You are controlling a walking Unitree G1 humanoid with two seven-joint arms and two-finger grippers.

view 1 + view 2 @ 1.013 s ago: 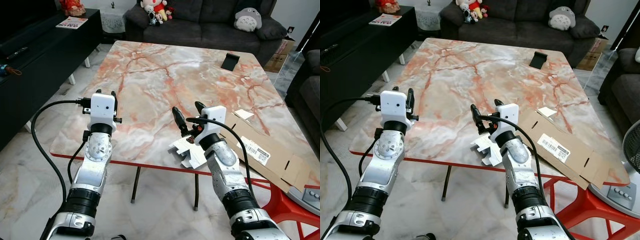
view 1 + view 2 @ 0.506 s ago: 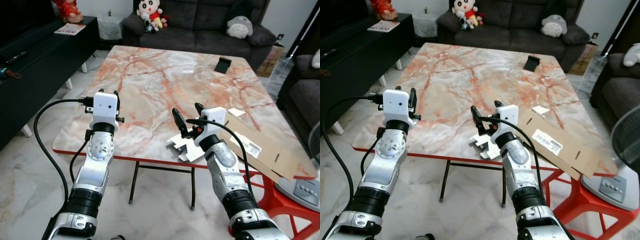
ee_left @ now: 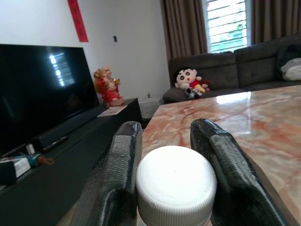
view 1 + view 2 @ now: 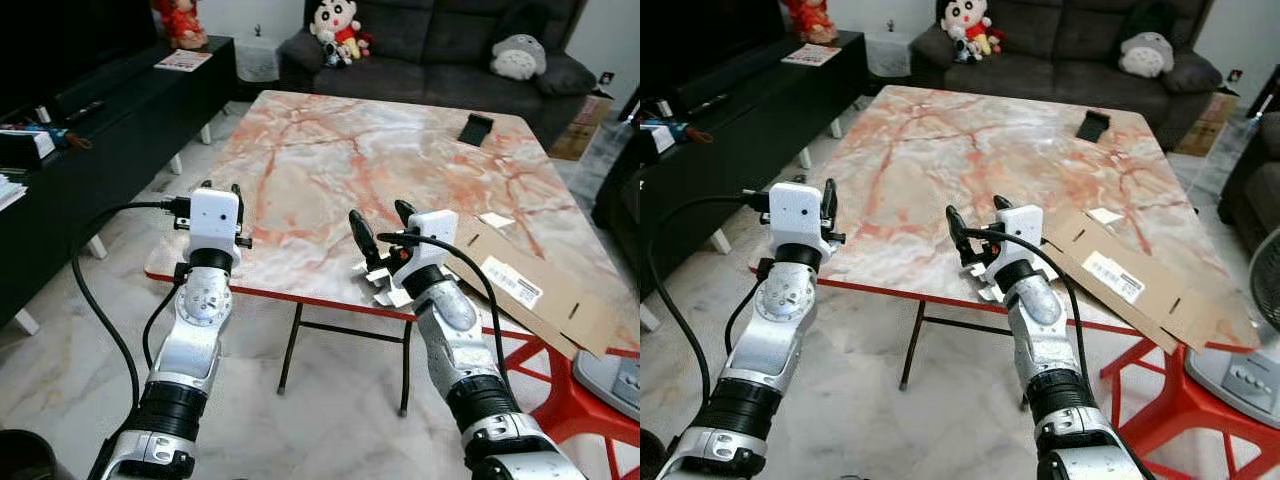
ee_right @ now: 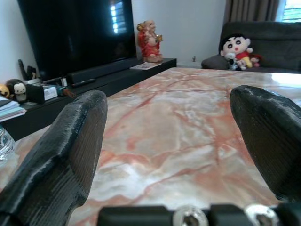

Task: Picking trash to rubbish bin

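Fingers of the left end effector (image 3: 171,188) close on a white-capped bottle (image 3: 176,184), probably light, smooth plastic (best pinched at the neck under the cap). The right end effector (image 4: 381,232) gapes wide above crumpled white paper (image 4: 384,285), limp and near weightless, at the desk (image 4: 330,160) edge beside flattened cardboard (image 4: 535,285). Wrist view reveals the bottle; head views hide it.

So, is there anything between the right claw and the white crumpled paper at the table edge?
Nothing visible. The open right claw hangs just above the white crumpled paper on the marble table's near edge.
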